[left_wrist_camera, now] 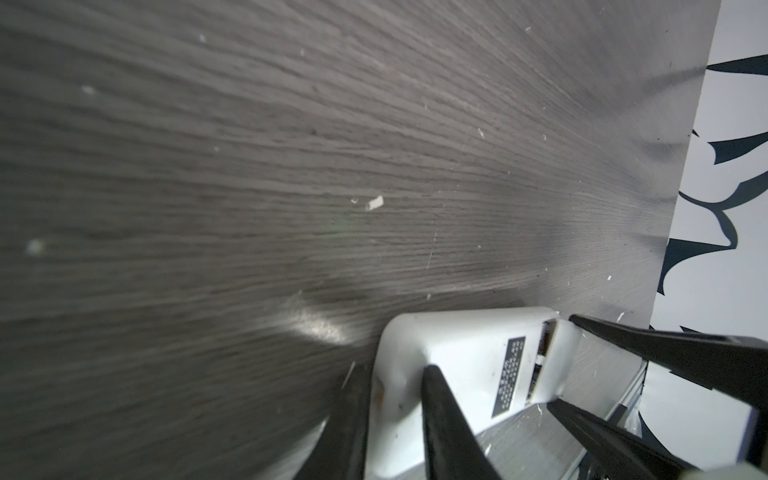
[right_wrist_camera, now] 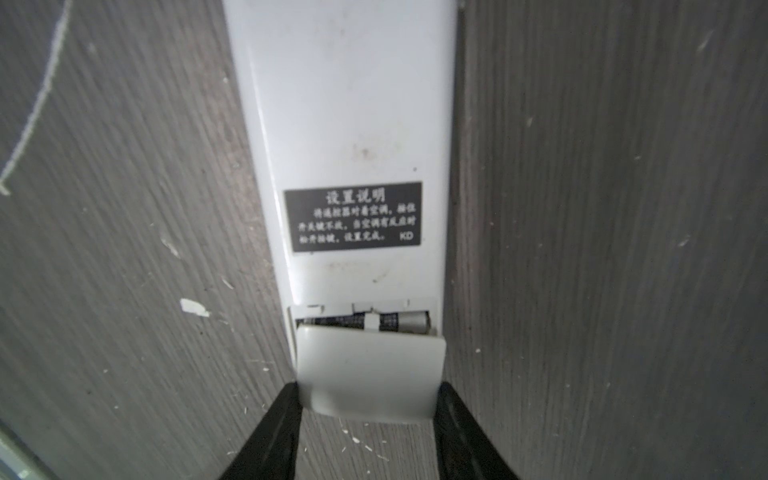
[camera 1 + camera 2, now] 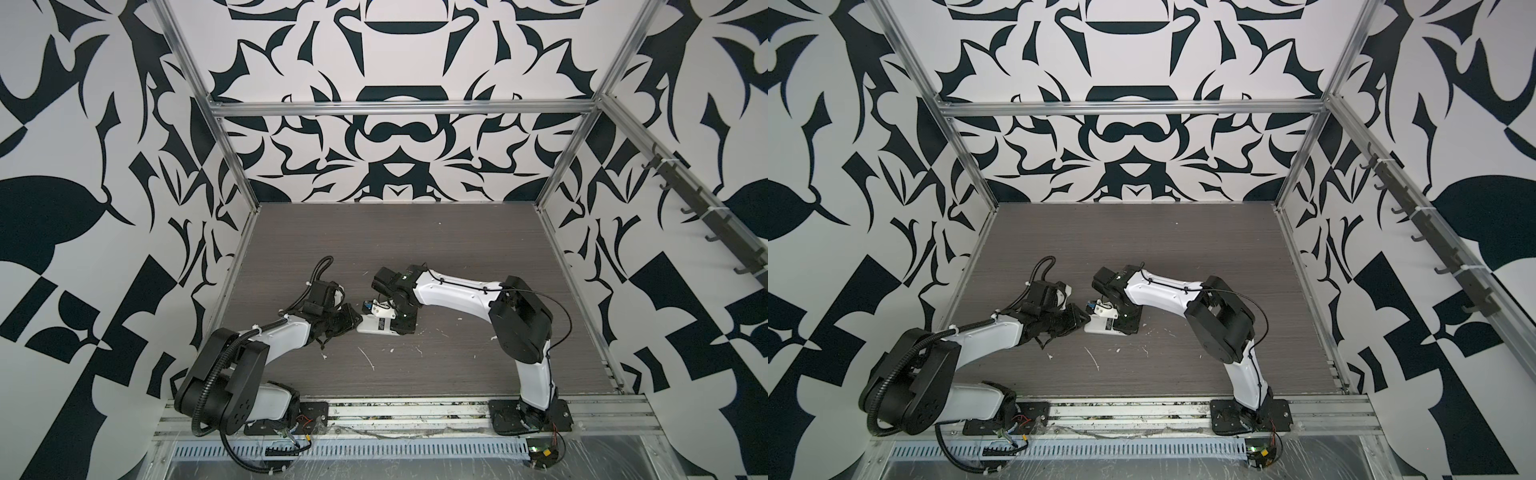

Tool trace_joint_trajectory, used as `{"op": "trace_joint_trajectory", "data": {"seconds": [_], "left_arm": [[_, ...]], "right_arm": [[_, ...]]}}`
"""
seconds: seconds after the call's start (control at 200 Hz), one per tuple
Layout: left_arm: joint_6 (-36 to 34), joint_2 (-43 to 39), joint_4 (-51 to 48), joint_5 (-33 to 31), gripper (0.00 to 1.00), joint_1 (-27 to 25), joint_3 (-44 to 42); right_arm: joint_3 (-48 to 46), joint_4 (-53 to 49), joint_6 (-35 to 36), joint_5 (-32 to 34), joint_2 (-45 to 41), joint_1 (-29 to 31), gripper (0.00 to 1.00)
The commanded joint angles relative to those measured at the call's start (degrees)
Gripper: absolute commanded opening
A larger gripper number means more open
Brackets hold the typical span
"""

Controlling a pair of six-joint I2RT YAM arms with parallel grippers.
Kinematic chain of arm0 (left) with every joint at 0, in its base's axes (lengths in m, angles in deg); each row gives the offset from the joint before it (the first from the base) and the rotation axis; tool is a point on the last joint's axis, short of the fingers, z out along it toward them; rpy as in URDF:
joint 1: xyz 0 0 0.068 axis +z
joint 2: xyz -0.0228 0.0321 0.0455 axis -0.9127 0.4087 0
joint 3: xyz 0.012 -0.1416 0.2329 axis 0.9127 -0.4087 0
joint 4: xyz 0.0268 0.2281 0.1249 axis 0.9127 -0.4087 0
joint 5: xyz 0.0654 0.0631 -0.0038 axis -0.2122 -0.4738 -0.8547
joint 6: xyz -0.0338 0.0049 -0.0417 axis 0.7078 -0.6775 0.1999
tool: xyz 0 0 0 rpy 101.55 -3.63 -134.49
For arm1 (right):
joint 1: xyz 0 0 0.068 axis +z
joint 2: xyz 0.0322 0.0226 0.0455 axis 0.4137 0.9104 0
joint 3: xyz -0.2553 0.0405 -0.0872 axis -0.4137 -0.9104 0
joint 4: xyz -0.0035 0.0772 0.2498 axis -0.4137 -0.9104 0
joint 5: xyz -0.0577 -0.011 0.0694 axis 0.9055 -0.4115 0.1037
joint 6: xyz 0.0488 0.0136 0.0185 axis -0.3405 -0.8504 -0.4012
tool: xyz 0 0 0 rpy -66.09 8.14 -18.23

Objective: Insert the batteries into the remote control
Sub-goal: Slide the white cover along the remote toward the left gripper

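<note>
Batteries (image 2: 374, 322) are sitting in the remote control (image 2: 345, 104); right pincer (image 2: 368, 386) is pinching the half-closed cover plate (image 2: 370, 365); left pincer (image 1: 392, 370) is clamping the remote.

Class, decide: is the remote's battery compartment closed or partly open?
Partly open: batteries show in a gap between the cover plate and the remote control back.
</note>
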Motion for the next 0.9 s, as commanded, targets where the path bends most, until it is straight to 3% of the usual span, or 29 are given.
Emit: {"op": "trace_joint_trajectory", "data": {"seconds": [0.0,0.895], "left_arm": [[0.3,0.4,-1.9,-1.6,0.25,0.1,-1.7],[0.5,-0.3,-2.0,-1.7,0.25,0.2,-2.2]], "right_arm": [[1.8,-1.4,1.0,-0.6,-0.3,0.2,0.21],[2.8,-1.1,2.2,-1.8,1.8,0.3,0.20]]}}
